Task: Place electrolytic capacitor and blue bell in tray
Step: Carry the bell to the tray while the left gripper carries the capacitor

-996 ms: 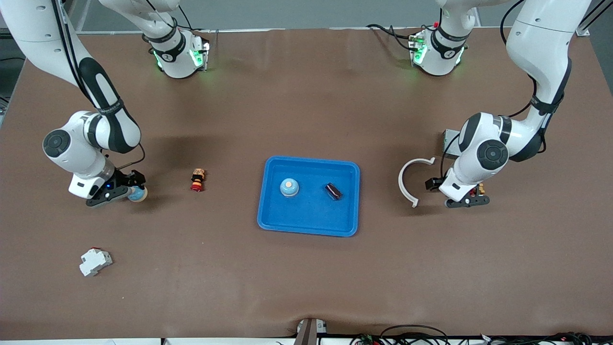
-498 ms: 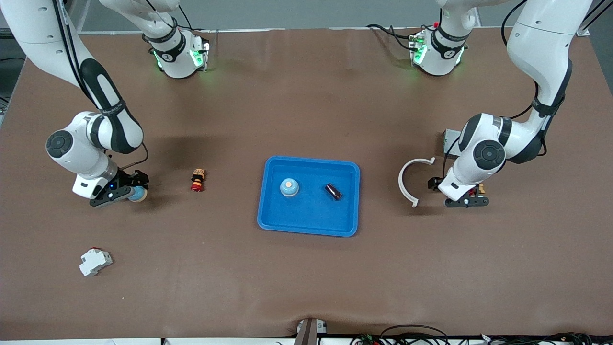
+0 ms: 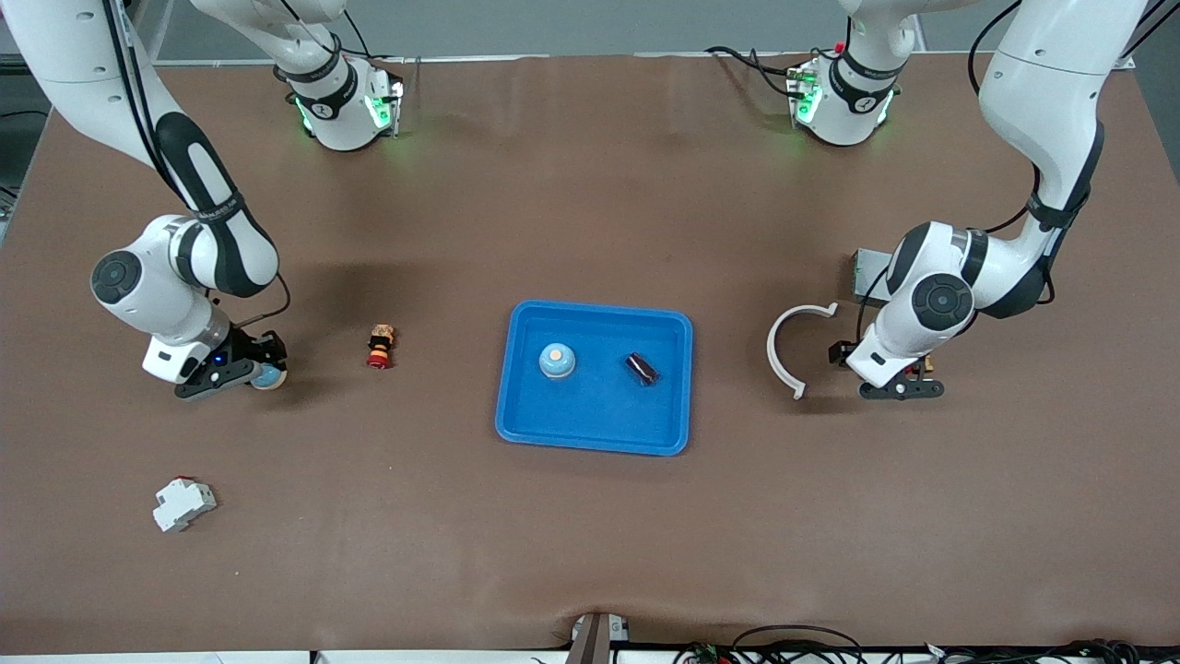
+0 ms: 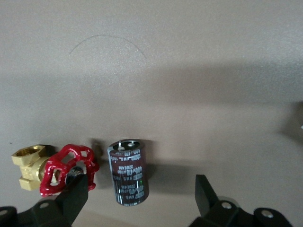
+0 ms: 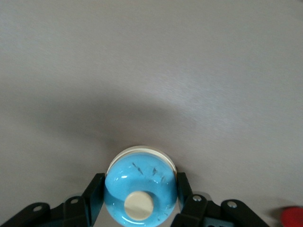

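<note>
The blue tray (image 3: 595, 310) lies mid-table with a blue bell (image 3: 557, 360) and a dark electrolytic capacitor (image 3: 643, 368) in it. Toward the right arm's end, a second blue bell (image 5: 150, 174) with a cream button stands on the table (image 3: 270, 375). My right gripper (image 5: 139, 189) is shut on its sides (image 3: 241, 373). Toward the left arm's end, my left gripper (image 3: 908, 387) hangs low and open (image 4: 139, 185). A second dark capacitor (image 4: 128, 172) lies between its fingers (image 4: 73, 198), touching neither.
A brass valve with a red handwheel (image 4: 57, 166) lies right beside the capacitor. A white curved piece (image 3: 782, 355) and a grey box (image 3: 865, 273) are near the left arm. A red-and-yellow push button (image 3: 379, 346) and a white breaker (image 3: 182, 504) lie toward the right arm's end.
The right gripper's fingers have closed onto the blue bell on the table. Both arms have shifted only slightly. The left gripper stays open.
</note>
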Available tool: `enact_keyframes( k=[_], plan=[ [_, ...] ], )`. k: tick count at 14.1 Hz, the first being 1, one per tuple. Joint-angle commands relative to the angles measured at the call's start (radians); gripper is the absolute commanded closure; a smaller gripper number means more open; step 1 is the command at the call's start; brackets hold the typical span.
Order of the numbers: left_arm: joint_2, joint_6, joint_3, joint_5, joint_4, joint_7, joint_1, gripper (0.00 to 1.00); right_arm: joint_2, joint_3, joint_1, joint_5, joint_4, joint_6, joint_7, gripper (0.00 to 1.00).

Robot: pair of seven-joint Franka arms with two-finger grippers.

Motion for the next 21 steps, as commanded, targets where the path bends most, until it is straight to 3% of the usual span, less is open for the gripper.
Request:
enact_keyframes(
  k=[1, 7, 12, 13, 14, 15, 19, 20, 21],
  plan=[
    [0.017, 0.015, -0.004, 0.024, 0.005, -0.002, 0.009, 0.00, -0.041, 0.012, 0.042, 0.030, 0.011, -0.089, 0.076, 1.00],
    [0.040, 0.055, -0.006, 0.018, 0.007, -0.023, 0.006, 0.00, -0.212, 0.011, 0.265, 0.027, 0.091, -0.422, 0.543, 1.00],
    [0.048, 0.072, -0.007, 0.018, 0.004, -0.043, 0.004, 0.00, -0.212, 0.011, 0.522, 0.018, 0.154, -0.413, 1.065, 1.00],
    [0.048, 0.072, -0.007, 0.018, 0.005, -0.043, 0.004, 0.13, -0.198, 0.011, 0.565, 0.015, 0.184, -0.417, 1.148, 1.00],
    [0.047, 0.072, -0.007, 0.016, 0.005, -0.045, 0.006, 0.40, -0.177, 0.009, 0.611, 0.011, 0.220, -0.424, 1.228, 1.00],
    [0.045, 0.072, -0.007, 0.013, 0.005, -0.053, 0.006, 0.59, -0.152, 0.008, 0.644, 0.003, 0.253, -0.425, 1.301, 1.00],
    [0.033, 0.066, -0.012, 0.011, 0.013, -0.121, 0.001, 0.87, -0.027, 0.009, 0.733, -0.080, 0.425, -0.465, 1.530, 1.00],
    [0.031, 0.062, -0.013, 0.011, 0.024, -0.158, -0.002, 0.99, 0.022, 0.008, 0.756, -0.083, 0.485, -0.477, 1.585, 1.00],
    [0.030, 0.060, -0.015, 0.010, 0.027, -0.206, -0.003, 1.00, 0.068, 0.006, 0.777, -0.098, 0.536, -0.485, 1.638, 1.00]
  ],
)
